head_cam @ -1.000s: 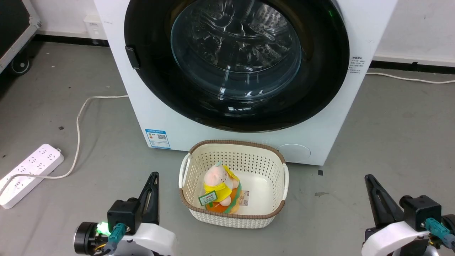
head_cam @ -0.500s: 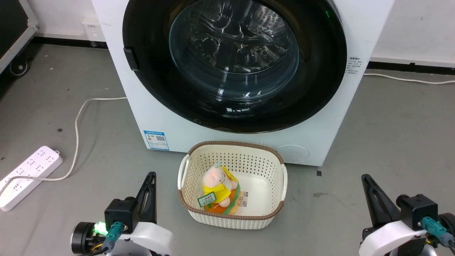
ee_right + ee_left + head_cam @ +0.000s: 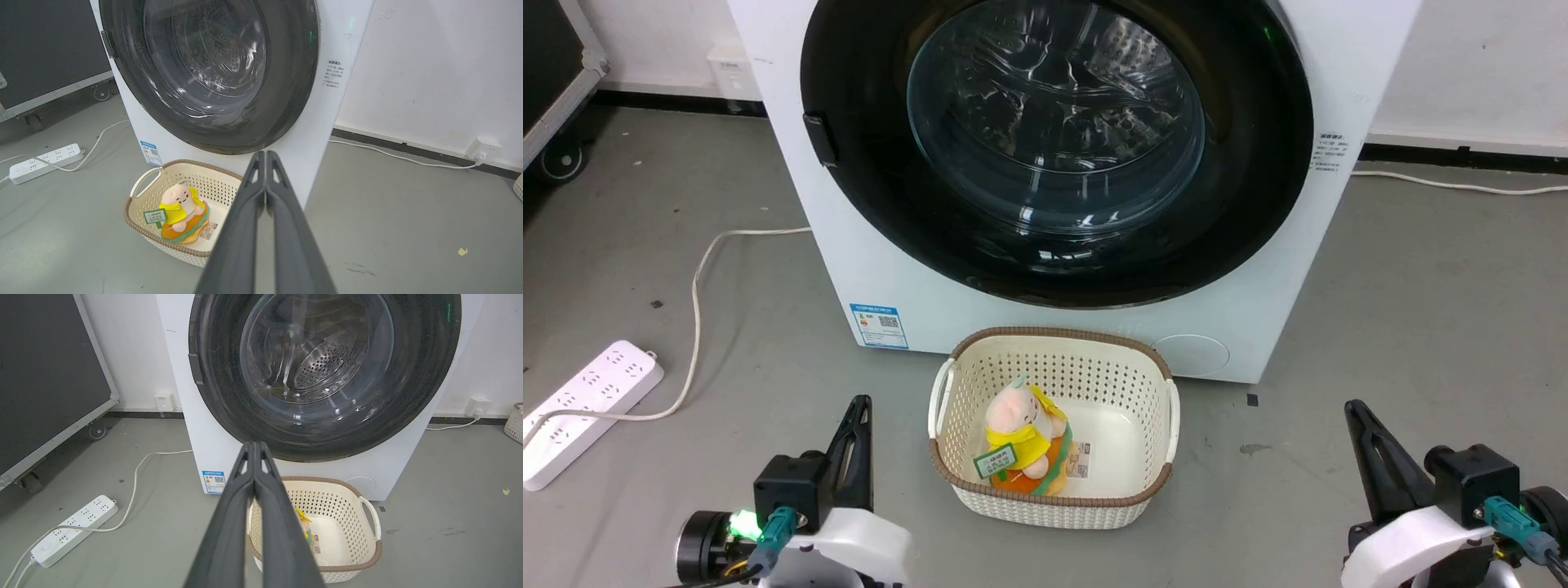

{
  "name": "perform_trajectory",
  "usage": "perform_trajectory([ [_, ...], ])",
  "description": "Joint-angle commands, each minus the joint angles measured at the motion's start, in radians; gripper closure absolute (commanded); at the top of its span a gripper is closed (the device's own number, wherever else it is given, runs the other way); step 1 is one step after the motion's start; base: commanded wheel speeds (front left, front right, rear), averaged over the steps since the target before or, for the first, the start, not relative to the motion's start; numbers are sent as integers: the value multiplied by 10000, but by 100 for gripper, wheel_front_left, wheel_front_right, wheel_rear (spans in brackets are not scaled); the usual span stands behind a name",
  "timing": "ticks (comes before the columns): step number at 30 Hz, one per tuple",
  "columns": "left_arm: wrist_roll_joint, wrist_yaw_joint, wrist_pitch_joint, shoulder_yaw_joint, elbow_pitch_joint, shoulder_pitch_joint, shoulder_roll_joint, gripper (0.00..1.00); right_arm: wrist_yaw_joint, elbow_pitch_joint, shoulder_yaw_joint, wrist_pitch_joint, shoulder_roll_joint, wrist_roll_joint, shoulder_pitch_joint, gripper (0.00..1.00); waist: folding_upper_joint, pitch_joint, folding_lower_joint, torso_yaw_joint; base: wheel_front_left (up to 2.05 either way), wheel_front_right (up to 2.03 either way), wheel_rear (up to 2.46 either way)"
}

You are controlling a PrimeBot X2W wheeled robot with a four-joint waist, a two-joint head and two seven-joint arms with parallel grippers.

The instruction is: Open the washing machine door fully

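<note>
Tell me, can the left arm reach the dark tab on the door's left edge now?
Probably yes: nothing stands between the left gripper and the tab; the basket sits aside.

The grey floor [image 3: 1421, 286] carries the white washing machine [image 3: 1258, 327], which stands against the wall. Just in front of the machine sits a cream perforated basket [image 3: 1054, 498] with a brown rim. Left of the machine lies a white power strip [image 3: 584, 412], and its white cable [image 3: 696, 302] curves toward the machine's left side. Further left stands a black case [image 3: 45, 375] with a metal edge, on small wheels. Right of the machine a second white cable [image 3: 1462, 184] runs along the wall. A small pale scrap [image 3: 462, 251] lies well to the right.
</note>
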Motion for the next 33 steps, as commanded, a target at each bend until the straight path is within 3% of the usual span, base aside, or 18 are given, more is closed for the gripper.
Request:
perform_trajectory([
  [1,103,-31,45,33,-58,114,20,100,-4,-64,42,40,50,29,37,100,0,-5,0,-5,0,0,0],
  [10,150,-67,146,134,-96,131,22,100,-5,-104,131,113,56,38,42,100,0,-36,0,-43,0,0,0],
  [11,77,-48,123,96,-42,7,2,0,0,-44,106,94,2,2,0,0,0,-37,0,-45,0,0,0],
  [25,99,18,-76,-77,80,27,3,0,-1,-8,128,-125,4,333,-17,0,0,-57,0,-62,0,0,0],
  [33,114,76,-212,-194,108,16,6,0,-1,92,231,-172,-125,1099,-222,0,0,15,0,-31,0,0,0],
])
